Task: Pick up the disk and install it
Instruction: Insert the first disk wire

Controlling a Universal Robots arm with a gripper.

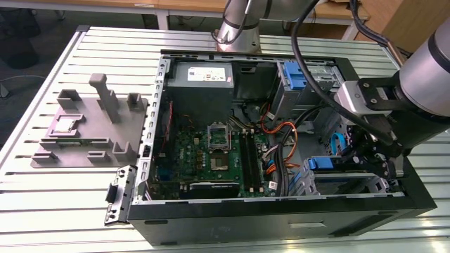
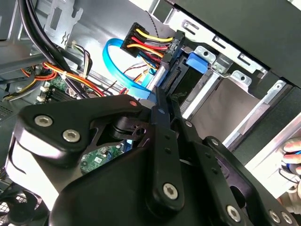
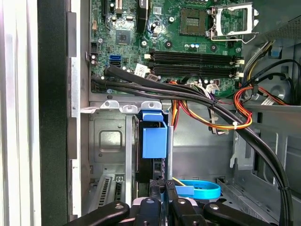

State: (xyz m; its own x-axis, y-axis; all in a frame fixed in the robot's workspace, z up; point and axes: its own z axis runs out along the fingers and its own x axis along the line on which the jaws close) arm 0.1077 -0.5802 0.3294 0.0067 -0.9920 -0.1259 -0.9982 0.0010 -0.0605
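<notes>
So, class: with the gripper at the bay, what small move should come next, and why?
Probably a short, slow, straight push of the disk deeper into the bay. The gripper sits right at the disk's end, the disk stands on edge in its slot, and cables run close beside it, so a sideways move might snag them.

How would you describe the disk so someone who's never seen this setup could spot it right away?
Start at the open computer case on the slatted table. Go to the drive bay in the corner at the exterior view's right, where the gripper sits. The disk stands on edge there in the metal cage; its blue plastic end tab sets it apart from the grey metal around it.
</notes>
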